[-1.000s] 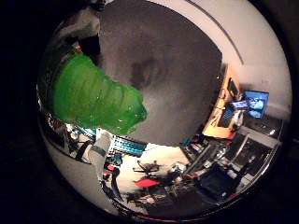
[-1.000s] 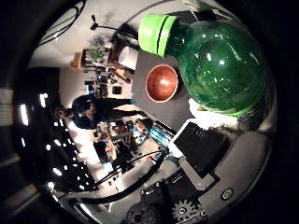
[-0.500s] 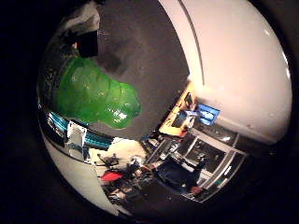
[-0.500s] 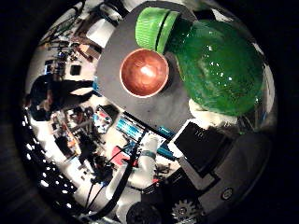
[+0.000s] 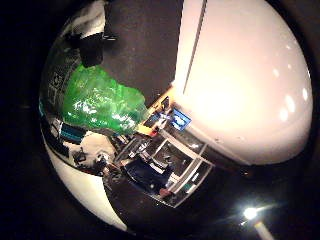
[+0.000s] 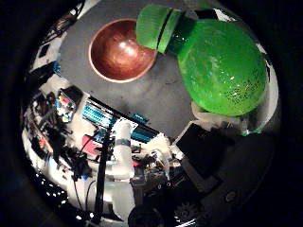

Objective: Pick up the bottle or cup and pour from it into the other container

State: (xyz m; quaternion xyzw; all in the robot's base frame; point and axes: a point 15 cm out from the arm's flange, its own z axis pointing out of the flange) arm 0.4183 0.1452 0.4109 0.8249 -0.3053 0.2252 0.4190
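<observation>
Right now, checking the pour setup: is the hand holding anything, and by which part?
Yes: the hand holds the green bottle by its body; the capped neck is free, above the wooden bowl.

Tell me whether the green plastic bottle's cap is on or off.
On. The green plastic bottle has its ribbed green cap in place, over the brown bowl's rim.

hand (image 6: 208, 156): right hand, white and black parts showing at the edge of the thumb side palm view
grip: fingers closed round the green bottle (image 6: 220, 68), which sits close against the palm
finger (image 5: 92, 47): a black part lies against the bottle's side
pose: palm turned sideways, across the table
</observation>
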